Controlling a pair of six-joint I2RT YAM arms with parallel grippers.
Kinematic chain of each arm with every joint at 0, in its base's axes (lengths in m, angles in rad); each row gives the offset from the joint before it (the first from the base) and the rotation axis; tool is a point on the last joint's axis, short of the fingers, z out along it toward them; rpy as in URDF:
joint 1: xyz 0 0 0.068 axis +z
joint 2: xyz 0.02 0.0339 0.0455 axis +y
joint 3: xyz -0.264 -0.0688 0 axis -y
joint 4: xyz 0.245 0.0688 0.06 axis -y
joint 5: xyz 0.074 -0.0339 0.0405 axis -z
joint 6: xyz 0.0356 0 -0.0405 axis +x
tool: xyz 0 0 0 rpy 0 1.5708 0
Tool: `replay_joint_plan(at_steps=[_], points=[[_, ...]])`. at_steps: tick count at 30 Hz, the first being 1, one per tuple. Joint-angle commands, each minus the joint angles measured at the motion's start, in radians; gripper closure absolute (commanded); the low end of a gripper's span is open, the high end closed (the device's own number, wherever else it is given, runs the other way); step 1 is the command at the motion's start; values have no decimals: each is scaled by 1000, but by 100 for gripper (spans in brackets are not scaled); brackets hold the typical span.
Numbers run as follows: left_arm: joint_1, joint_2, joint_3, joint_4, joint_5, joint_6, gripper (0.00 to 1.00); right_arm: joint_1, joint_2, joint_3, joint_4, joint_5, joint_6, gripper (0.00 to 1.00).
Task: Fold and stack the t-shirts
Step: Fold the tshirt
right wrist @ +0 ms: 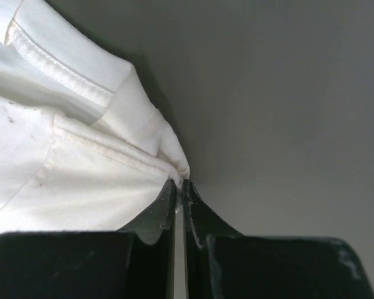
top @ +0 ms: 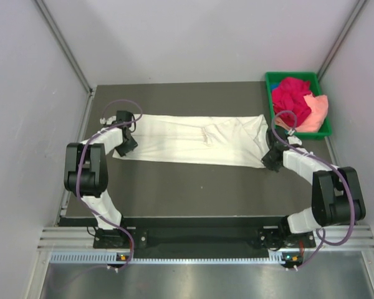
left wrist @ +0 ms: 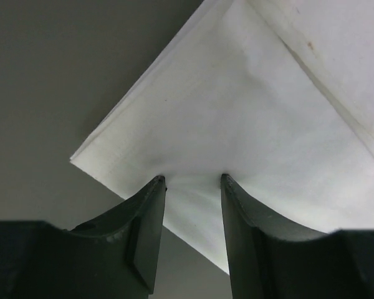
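The cream-white t-shirt [top: 193, 138] lies in a long folded strip across the dark table. My left gripper [top: 126, 146] is at its left end. In the left wrist view it [left wrist: 193, 180] is open, both fingertips [left wrist: 159, 184] pressing down on the cloth [left wrist: 249, 112] near a corner. My right gripper [top: 271, 161] is at the shirt's right end. In the right wrist view it [right wrist: 179, 185] is shut on a pinch of the white cloth's hemmed edge [right wrist: 81, 168]. The magenta-red shirt [top: 292, 96] and the peach-pink shirt [top: 316, 112] lie crumpled in the tray.
The green plastic tray [top: 293, 75] stands at the table's back right corner. The dark table top [top: 193, 187] runs between the shirt and the arm bases. Grey walls close in the left, right and back sides.
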Motion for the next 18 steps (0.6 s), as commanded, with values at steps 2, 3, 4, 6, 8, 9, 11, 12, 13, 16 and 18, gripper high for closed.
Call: replay_joint_plan(at_steps=[2,3,4,6,8,9,11,12,13,16,18], points=[[30,9,-55,-148,-68,3,54,-6,-82,-67,-78,71,-30,100],[30,4,-52,-157,-58,6,53,-3,-96,-73,-78,71,-32,99],[30,-7,-42,-165,-49,12,52,-5,-123,-79,-77,65,-32,95],[30,-27,-25,-177,-26,23,50,-3,-151,-82,-91,62,-29,92],[30,-70,6,-197,-6,38,48,-3,-191,-73,-129,63,-27,84],[30,-83,18,-208,-6,41,48,-3,-205,-68,-141,65,-24,80],[30,-123,63,-219,27,61,47,-5,-242,-53,-170,70,-27,71],[30,-133,78,-216,55,69,47,-5,-249,-45,-178,73,-30,70],[30,-143,109,-206,89,83,47,-3,-262,-23,-184,68,-36,68],[30,-146,141,-115,248,104,47,-3,-246,39,-161,18,-89,63],[30,-125,164,-56,311,109,47,-5,-223,77,-131,-25,-163,63]])
